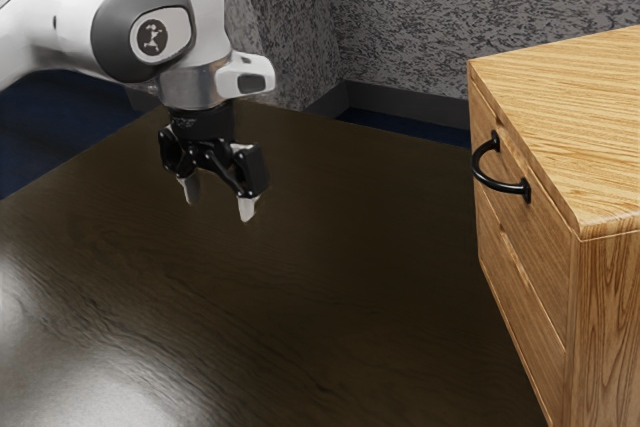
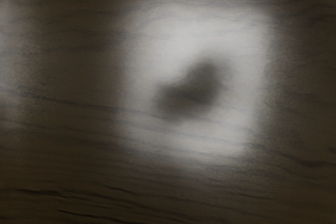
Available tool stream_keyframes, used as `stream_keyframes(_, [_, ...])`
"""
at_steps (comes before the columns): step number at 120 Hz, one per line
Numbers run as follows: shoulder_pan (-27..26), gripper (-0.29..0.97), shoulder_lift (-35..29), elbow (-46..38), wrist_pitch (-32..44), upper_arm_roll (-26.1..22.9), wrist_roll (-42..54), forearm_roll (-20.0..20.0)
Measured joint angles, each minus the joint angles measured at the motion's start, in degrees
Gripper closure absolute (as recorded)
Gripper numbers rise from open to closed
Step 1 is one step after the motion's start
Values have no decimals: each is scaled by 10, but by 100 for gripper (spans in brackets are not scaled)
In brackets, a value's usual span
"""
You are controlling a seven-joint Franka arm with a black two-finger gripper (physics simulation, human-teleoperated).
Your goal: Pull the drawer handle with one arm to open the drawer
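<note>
Drawer handle (image 1: 500, 169), long axis along the face of the cabinet (image 1: 585, 117), sits well right of my gripper (image 1: 217, 202) at upper left, jaws wide and empty.

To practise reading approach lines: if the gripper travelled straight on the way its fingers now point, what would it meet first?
Probably the dark wooden tabletop: the gripper points down at it. The drawer handle sits toward the exterior view's right, off that line.
</note>
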Motion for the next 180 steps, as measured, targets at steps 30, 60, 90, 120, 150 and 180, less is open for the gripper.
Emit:
stream_keyframes(30, [53, 0, -42, 7, 44, 6, 29, -25])
stream_keyframes(60, [37, 0, -63, 7, 110, 4, -92, -161])
stream_keyframes(90, [36, 0, -150, -114, 219, -21, -202, -245])
stream_keyframes(120, [36, 0, -246, -295, 401, -78, -273, -335])
stream_keyframes(150, [19, 0, -196, -299, 522, -100, -321, -357])
stream_keyframes(180, [3, 0, -195, -314, 590, -134, -352, -377])
